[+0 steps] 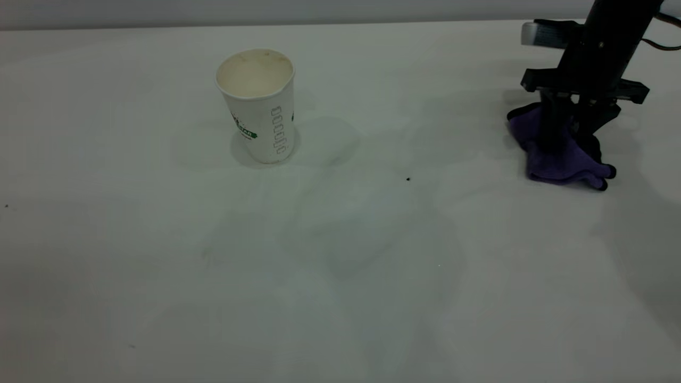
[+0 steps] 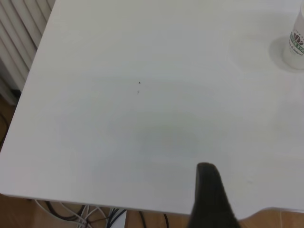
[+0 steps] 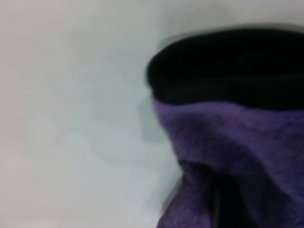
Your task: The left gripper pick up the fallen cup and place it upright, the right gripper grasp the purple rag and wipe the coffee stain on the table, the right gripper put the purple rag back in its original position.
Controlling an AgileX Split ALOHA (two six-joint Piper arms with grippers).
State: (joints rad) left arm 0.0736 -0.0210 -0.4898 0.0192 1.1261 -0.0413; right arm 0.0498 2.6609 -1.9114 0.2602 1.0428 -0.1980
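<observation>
Near the table's far right corner, the right gripper has its fingertips in the purple rag; whether they pinch it can't be told, and lifting before it is surely free could drag it off.

- The black right gripper with its silver-grey block has its fingertips buried in the bunched purple plush rag; whether they pinch it can't be told.
- The arm above runs off the exterior view's top edge.
- Right wrist view: just a blurred purple rag fold with dark edging.
- Left wrist view: one black left gripper finger, cut by the frame.
- The white ribbed paper cup is clipped at that edge.
</observation>
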